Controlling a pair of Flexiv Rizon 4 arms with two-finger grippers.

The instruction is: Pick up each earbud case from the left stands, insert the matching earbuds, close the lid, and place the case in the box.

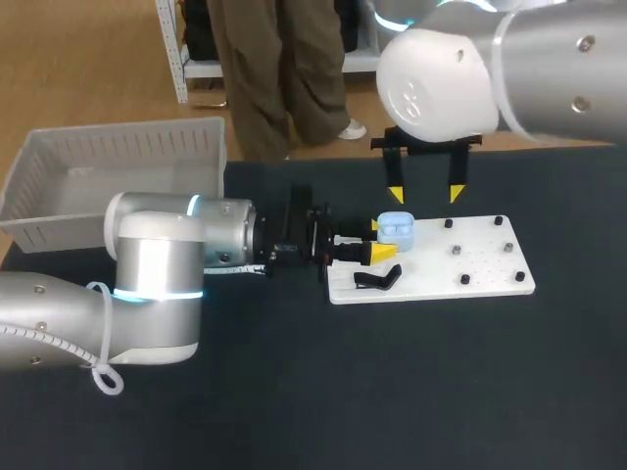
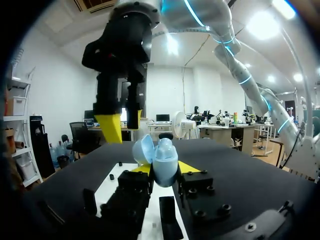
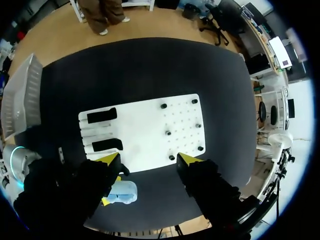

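**Open earbud case held over the board, second gripper poised above**

The grey box (image 1: 118,166) sat at the worktop's far left corner, well apart from the white board (image 1: 470,269) right of its middle. The left gripper (image 1: 378,241) was clamped on the pale blue earbud case (image 1: 396,231), lid up, over the board's far left corner. The right gripper (image 1: 426,194) hung just above it, jaws spread and carrying nothing. A black stand (image 1: 377,279) lay at the board's near left corner. The likely hazard was a descending yellow finger catching the raised lid, knocking it closed or twisting the rounded shell out of its narrow pinch.
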